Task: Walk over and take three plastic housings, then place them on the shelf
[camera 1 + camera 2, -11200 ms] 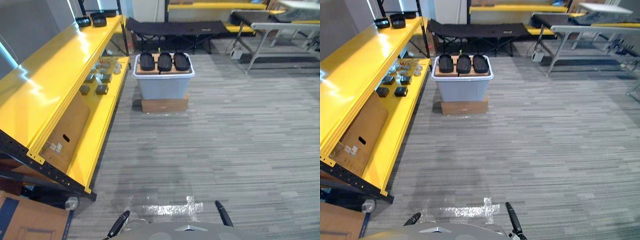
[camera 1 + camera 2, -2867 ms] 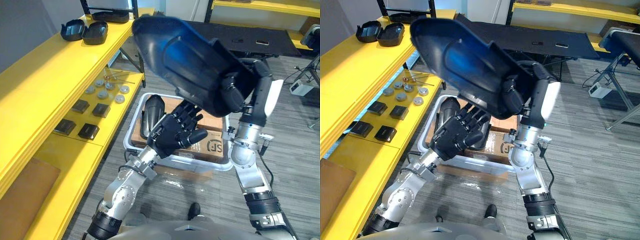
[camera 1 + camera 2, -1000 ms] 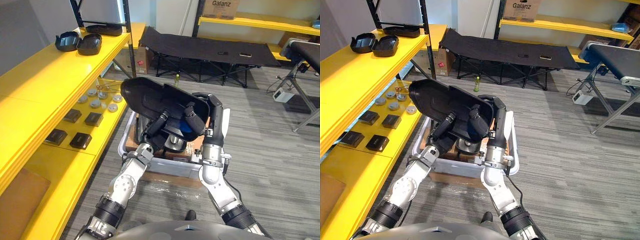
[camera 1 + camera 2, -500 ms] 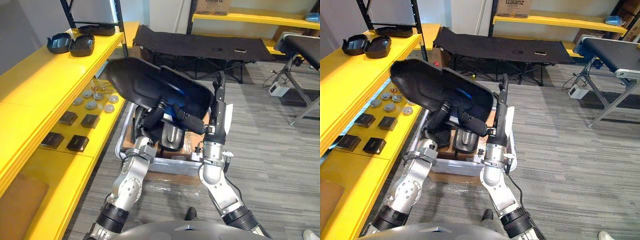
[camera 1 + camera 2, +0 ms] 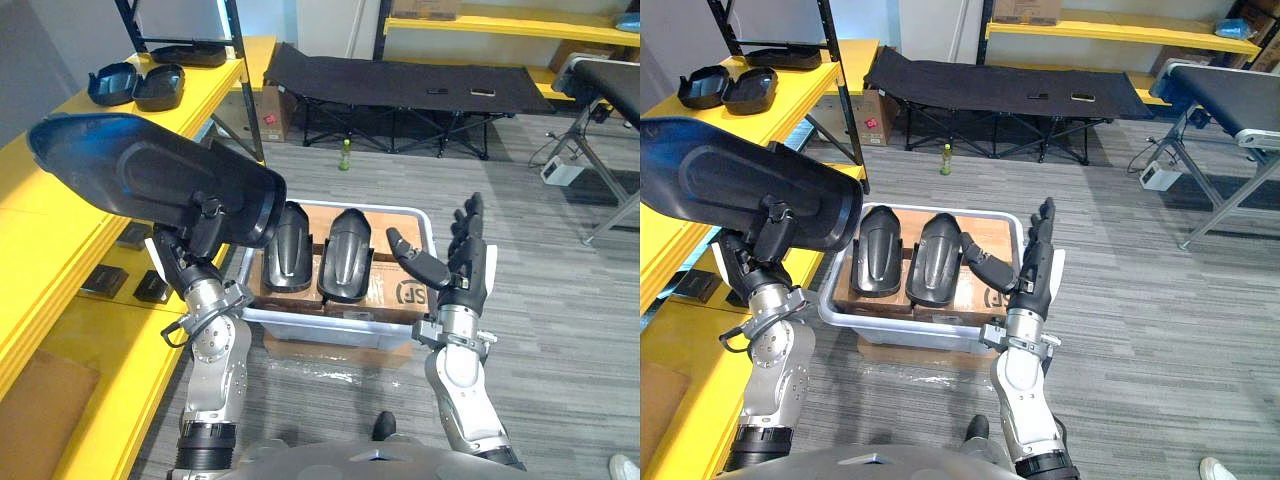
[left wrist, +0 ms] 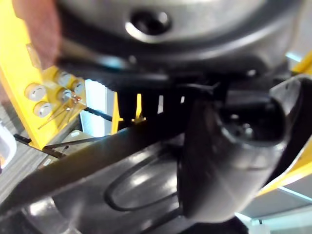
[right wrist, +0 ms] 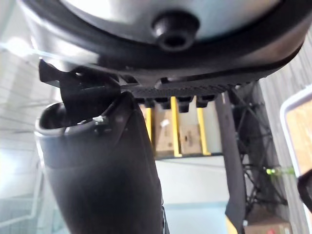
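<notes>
My left hand (image 5: 205, 228) curls tight on the rim of one plastic housing (image 5: 130, 175), held high beside the yellow shelf (image 5: 110, 105), right hand (image 5: 460, 272) spread empty by two housings (image 5: 345, 255) in the bin (image 5: 330, 322); probably light, stiff, slick, so grip edges.

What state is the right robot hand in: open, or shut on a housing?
Open. The right robot hand holds nothing, fingers straight and spread near the bin; the left robot hand grips the housing.

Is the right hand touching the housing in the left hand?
Apart. The left eye view shows the open right hand well clear of the raised housing, another housing lying between.
</notes>
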